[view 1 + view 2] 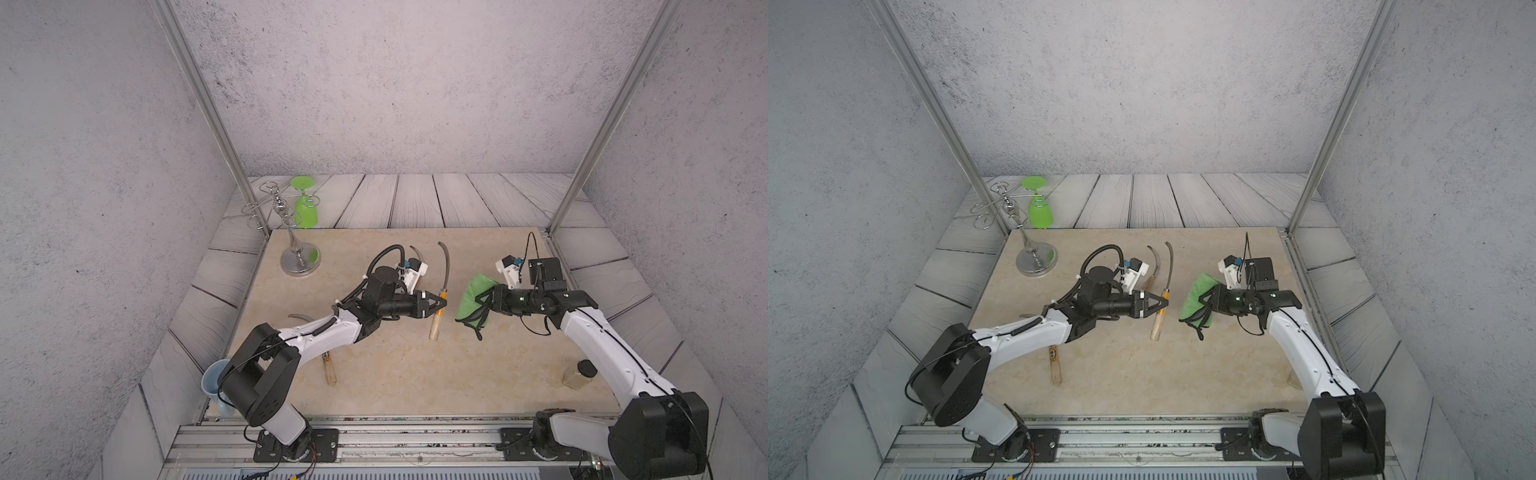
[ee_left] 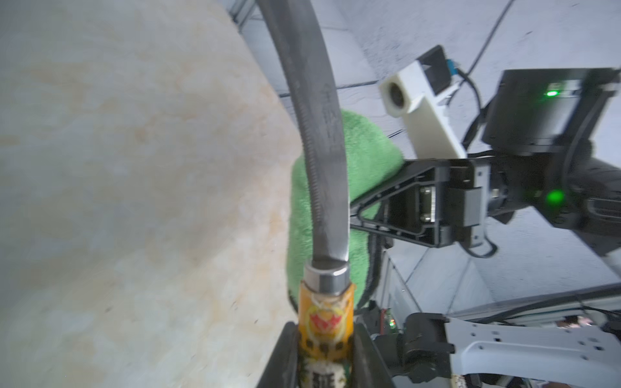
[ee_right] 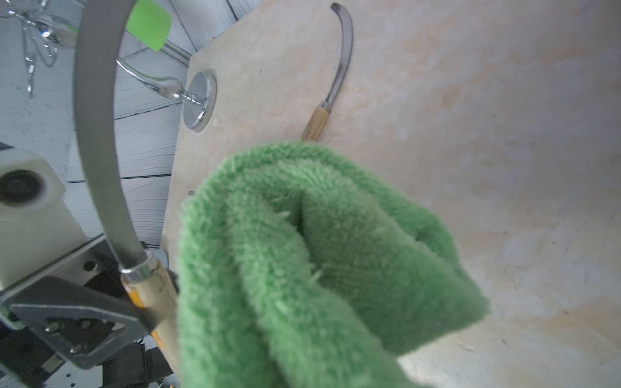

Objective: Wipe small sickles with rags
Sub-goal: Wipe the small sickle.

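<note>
The left claw is clamping the curved grey sickle by its orange, red-emblem label, writing unreadable; the right claw is pinching the fuzzy green rag.

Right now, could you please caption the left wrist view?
Left gripper clamps the sickle by its labelled handle, blade crossing the green rag.

A flat tan stone board has grey wood planks around it. Grey walls stand on three sides. A shiny metal stand sits on the board's far left corner, with wire rings on top. A green glass is upside down by those rings. A light blue cup is by the near left corner, partly hidden. A little jar with a black lid sits near the right edge. Two metal poles go up at the back.
</note>
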`<state>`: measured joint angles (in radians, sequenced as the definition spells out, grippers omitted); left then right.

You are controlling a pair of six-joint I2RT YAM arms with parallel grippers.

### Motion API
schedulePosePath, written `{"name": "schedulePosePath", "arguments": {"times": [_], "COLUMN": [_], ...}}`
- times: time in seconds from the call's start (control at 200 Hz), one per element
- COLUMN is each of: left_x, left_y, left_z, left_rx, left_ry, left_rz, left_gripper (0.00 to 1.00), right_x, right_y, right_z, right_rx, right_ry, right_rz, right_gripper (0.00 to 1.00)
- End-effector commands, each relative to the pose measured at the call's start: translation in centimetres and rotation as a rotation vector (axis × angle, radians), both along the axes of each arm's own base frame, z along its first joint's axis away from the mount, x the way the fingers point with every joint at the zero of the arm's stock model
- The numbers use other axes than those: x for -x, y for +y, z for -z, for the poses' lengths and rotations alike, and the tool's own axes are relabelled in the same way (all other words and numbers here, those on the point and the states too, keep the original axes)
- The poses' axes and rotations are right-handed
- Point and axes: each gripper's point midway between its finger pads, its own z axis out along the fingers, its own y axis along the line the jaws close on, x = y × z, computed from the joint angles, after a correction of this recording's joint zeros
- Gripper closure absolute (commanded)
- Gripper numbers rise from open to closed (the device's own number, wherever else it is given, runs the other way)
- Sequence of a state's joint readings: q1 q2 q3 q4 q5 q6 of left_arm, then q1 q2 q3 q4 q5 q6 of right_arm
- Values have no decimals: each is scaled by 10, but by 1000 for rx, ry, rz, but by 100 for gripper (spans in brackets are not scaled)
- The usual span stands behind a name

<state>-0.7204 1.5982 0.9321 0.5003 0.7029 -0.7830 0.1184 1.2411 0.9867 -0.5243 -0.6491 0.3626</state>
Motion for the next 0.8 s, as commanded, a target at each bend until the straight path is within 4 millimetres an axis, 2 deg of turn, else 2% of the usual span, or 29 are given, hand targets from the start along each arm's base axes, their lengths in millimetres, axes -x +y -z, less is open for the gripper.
{"name": "schedulePosePath", "arguments": {"times": [0.0,0.105,0.275,0.585,0.796], "left_x": [7,4,-4,-13,-19], "left_y": [-10,-14,-20,-27,-29], "left_z": [-48,-55,-51,-61,-57], "left_rx": [198,249,260,270,232], "left_ry": [-64,-51,-33,-43,-56], "left_rz": [91,100,91,89,72], "left_gripper": [100,100,100,100,100], "right_x": [-15,-22,-28,-13,1], "right_y": [8,9,17,44,61], "right_z": [-28,-36,-51,-62,-72], "right_rx": [-38,-35,-48,-54,-103], "right_ry": [-85,-91,-125,-171,-190], "right_rz": [-44,-52,-85,-212,-282], "right_gripper": [73,73,73,73,73]}}
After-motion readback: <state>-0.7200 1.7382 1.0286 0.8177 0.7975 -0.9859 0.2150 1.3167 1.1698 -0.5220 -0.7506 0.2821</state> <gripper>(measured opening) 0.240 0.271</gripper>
